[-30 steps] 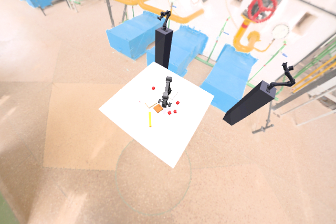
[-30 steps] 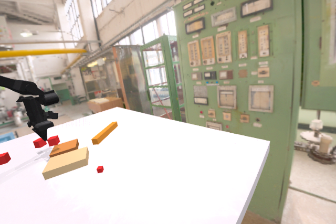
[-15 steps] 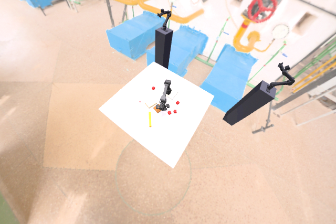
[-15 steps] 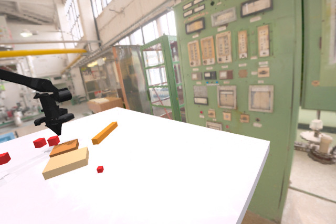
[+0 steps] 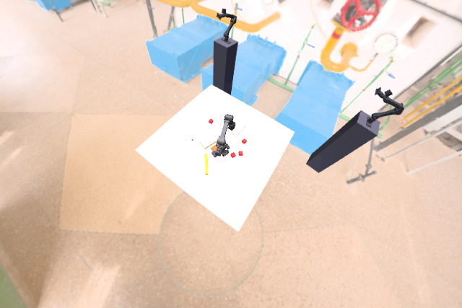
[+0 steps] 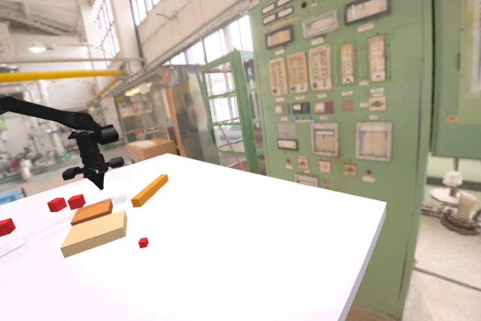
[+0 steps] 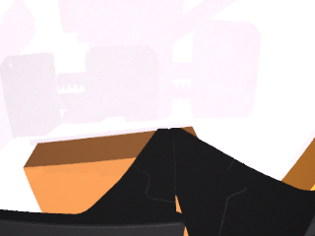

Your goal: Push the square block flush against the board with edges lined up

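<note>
We are hovering our clenched, empty claw [image 6: 98, 184] just behind the flat orange block [image 6: 92, 211] lying beside the tan board [image 6: 94, 233] on the tabletop [image 6: 271, 231]; it looks stiff, light, probably slippery; we are judging its far side best for pushing.

red cubes [image 6: 76, 201]: 4 in exterior view | orange block [image 6: 92, 211]: 1 | boards [image 6: 94, 233]: 2

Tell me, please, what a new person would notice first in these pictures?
The black gripper hangs shut above the white table, just behind a flat orange block. That block lies beside a paler tan slab, with a long orange board further back. Small red cubes are scattered around them.
</note>
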Motion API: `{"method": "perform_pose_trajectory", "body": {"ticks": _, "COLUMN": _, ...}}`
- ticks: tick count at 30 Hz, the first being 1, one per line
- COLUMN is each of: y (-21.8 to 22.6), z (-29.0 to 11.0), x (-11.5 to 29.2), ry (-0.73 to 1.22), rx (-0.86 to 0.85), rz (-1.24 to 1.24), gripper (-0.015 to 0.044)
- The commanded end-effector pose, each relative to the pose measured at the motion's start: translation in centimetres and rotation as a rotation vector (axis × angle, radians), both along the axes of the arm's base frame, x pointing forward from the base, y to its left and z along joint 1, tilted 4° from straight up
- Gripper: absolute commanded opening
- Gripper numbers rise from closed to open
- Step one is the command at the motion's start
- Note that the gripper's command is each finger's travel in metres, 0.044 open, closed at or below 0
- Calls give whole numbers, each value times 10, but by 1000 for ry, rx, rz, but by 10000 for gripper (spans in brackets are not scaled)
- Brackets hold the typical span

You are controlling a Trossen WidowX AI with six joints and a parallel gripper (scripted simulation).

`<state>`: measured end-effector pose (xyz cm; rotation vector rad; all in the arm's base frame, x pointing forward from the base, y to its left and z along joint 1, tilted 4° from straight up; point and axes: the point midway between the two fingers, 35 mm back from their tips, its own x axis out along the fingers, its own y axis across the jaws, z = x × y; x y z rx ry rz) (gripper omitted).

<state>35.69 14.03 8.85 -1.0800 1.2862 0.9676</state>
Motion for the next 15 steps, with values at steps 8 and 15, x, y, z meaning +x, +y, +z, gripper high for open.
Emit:
{"method": "perform_pose_trajectory", "body": {"ticks": 8, "y": -2, "z": -44, "x": 11, "ry": 7, "rx": -12, "rz": 81, "gripper": 0}}
{"method": "perform_pose_trajectory", "body": {"ticks": 15, "y": -3, "z": -56, "x": 11, "ry": 7, "rx": -12, "rz": 84, "gripper": 0}}
